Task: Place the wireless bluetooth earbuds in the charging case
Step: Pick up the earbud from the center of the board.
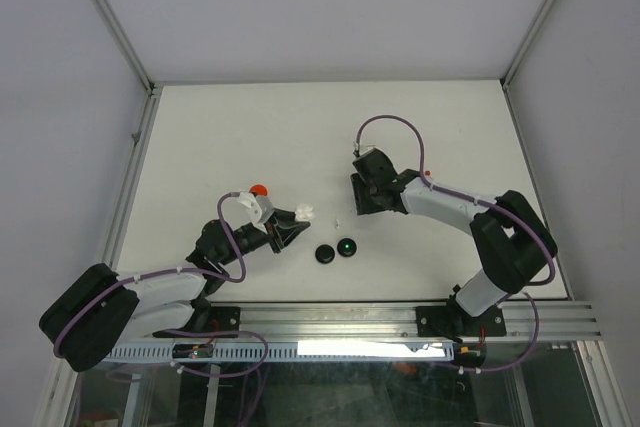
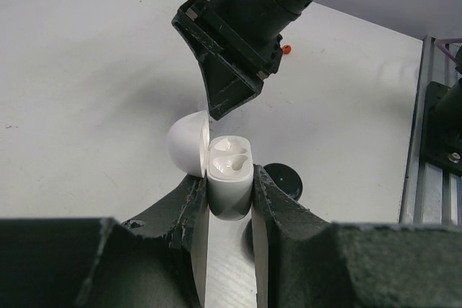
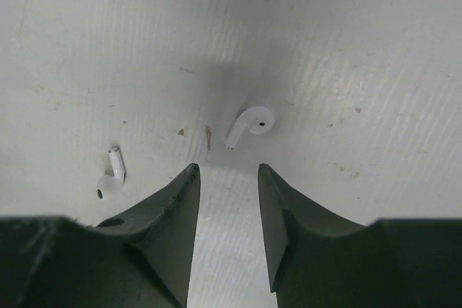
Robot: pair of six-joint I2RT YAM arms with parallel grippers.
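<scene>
Okay, on my left wrist camera the left gripper (image 2: 228, 179) is clamped tight on the charging case (image 2: 229, 162), one finger pressed to each side of the white body. The case stands upright between the pads, with its lid (image 2: 186, 143) swung open to the left and two moulded hollows facing up in the top.

Over on the right wrist view, the right gripper (image 3: 227, 169) has its jaws parted with nothing between them, only bare table (image 3: 346, 48) showing in the gap. One white earbud (image 3: 250, 123) lies flat just beyond the fingertips, roughly in line with the gap, its round head to the right and its stem pointing down-left. The second white earbud (image 3: 110, 179) lies off to the left of the left-hand finger, well apart from the first, stem up and head down.

From the overhead camera the two arms meet near the middle of the table. The right claw points down at the surface just right of the held case. Two black discs (image 1: 325, 254) sit side by side nearer the bases, the right-hand one (image 1: 346, 246) showing a green dot. From the left wrist, the right claw hangs just above and behind the open case.
</scene>
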